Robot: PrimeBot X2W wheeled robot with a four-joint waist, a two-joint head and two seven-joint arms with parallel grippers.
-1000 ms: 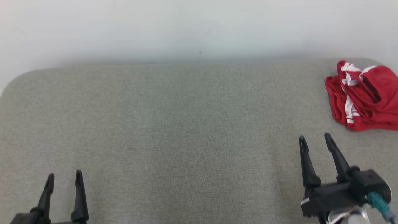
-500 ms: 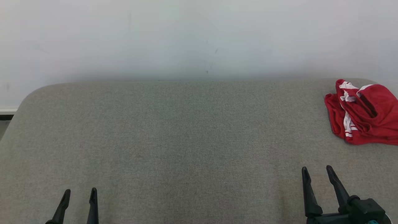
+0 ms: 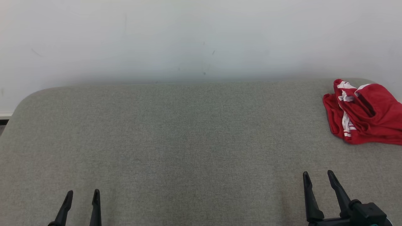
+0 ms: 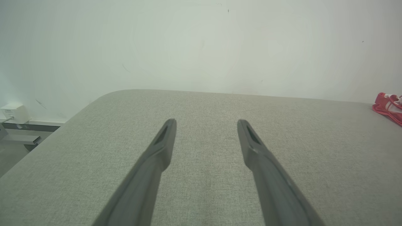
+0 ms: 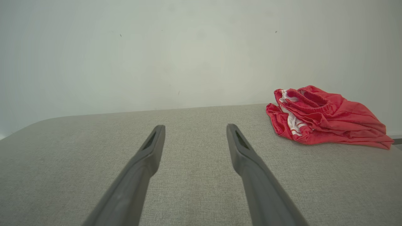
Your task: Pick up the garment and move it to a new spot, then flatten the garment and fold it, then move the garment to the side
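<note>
The garment (image 3: 364, 114) is a crumpled red piece with white stripes, lying at the far right of the grey padded table (image 3: 188, 131). It also lies right of the fingers in the right wrist view (image 5: 323, 117), and its edge peeks in at the right border of the left wrist view (image 4: 389, 106). My right gripper (image 3: 317, 175) is open at the lower right, well short of the garment, with nothing between its fingers (image 5: 241, 147). Low at the left, my left gripper (image 3: 83, 194) stands open and empty above bare table.
A pale wall (image 3: 201, 37) runs right behind the table's far edge. The table's left corner is rounded, and beyond it a white box on a low ledge (image 4: 14, 113) shows in the left wrist view.
The head camera tilted up, so the table and both grippers sit lower in the picture and more wall shows. The right gripper has drawn back toward me; the garment lies as before.
</note>
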